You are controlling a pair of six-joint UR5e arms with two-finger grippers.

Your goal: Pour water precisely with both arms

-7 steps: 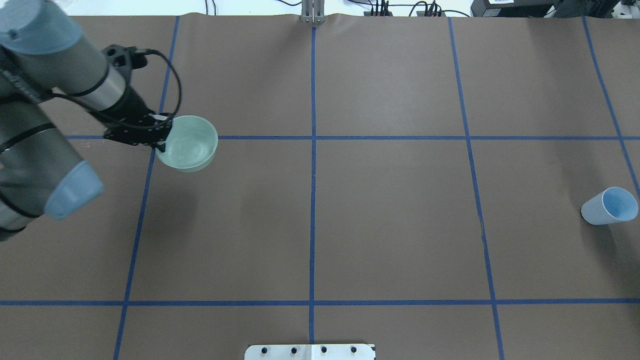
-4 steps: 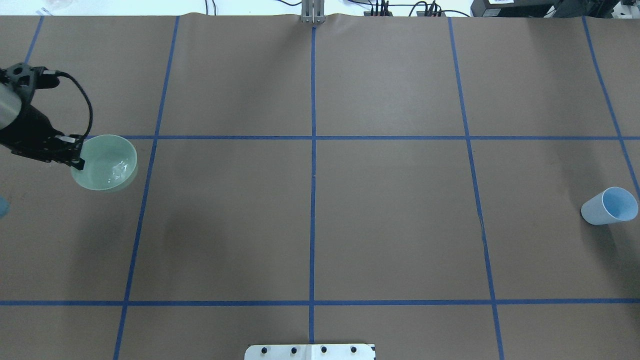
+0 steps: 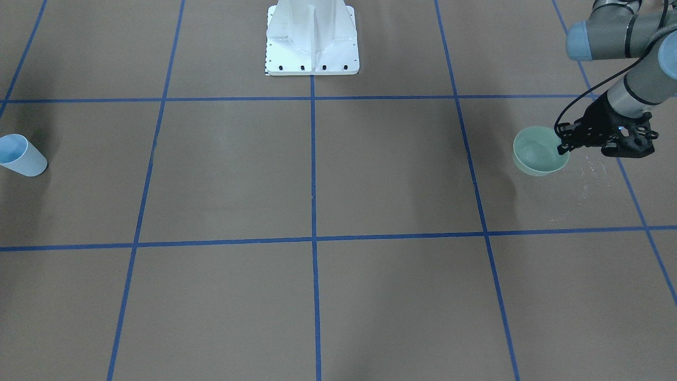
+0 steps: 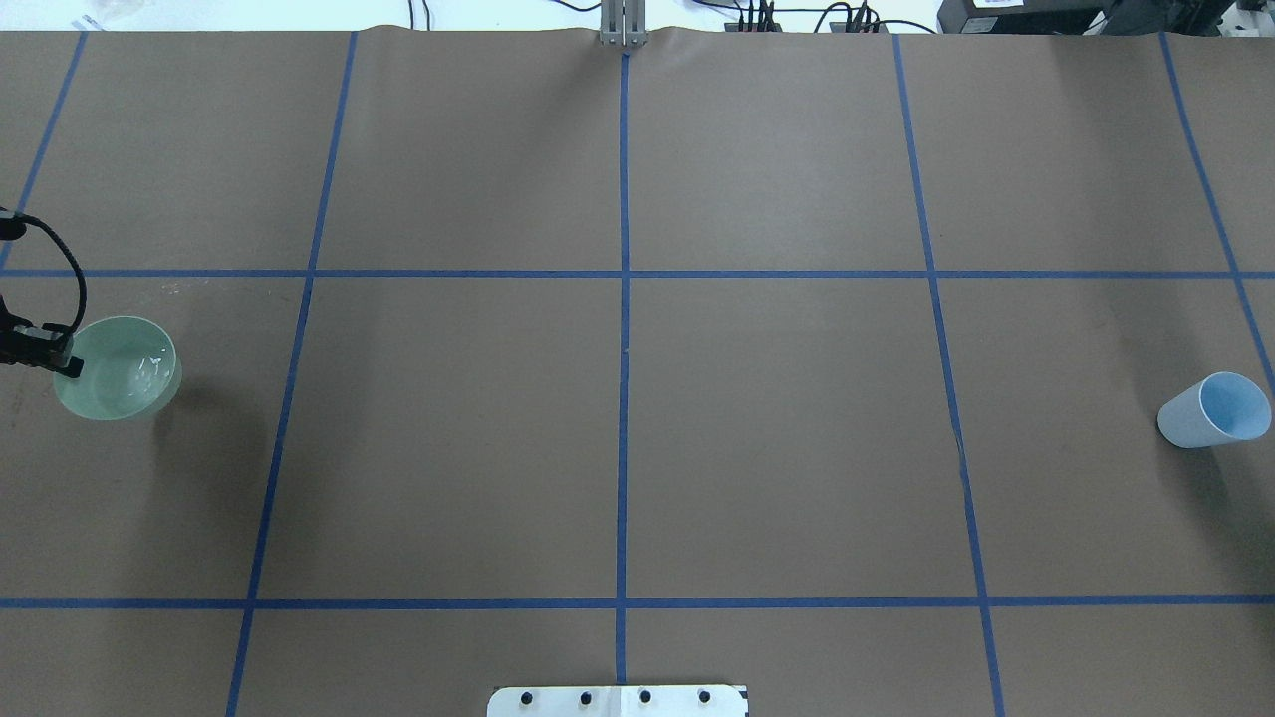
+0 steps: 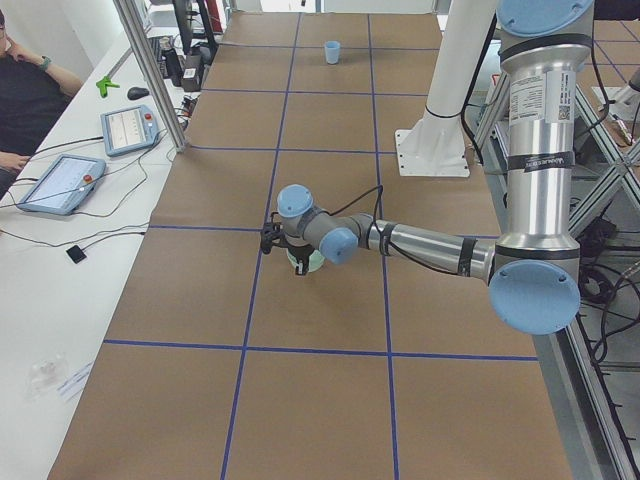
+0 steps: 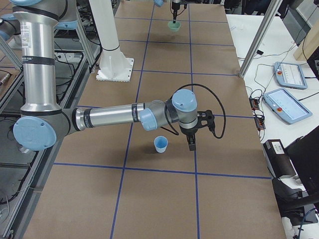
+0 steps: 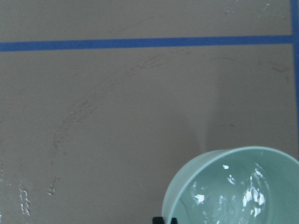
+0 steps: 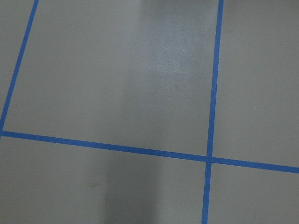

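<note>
One wide brown counter (image 4: 777, 448), crossed by blue tape lines (image 4: 625, 398), carries everything. The left arm (image 5: 420, 243) reaches out low over the counter's left end, and the right arm (image 6: 109, 117) reaches in the same way over the opposite end, well apart from it. The left claw (image 3: 562, 144) is clenched on the rim of a pale green bowl (image 4: 115, 383), with one finger inside the rim and one outside. I cannot tell whether the bowl rests on the counter or hangs just over it. The right claw (image 6: 192, 143) points down just beside a light blue cup (image 4: 1195, 418), which stands upright and alone. This claw shows only in the side view, so I cannot tell if it is released or clenched. The water (image 7: 247, 198) is inside the bowl, seen only as white glints on the green bottom. Some small drops (image 3: 589, 168) shine on the counter near the bowl.
</note>
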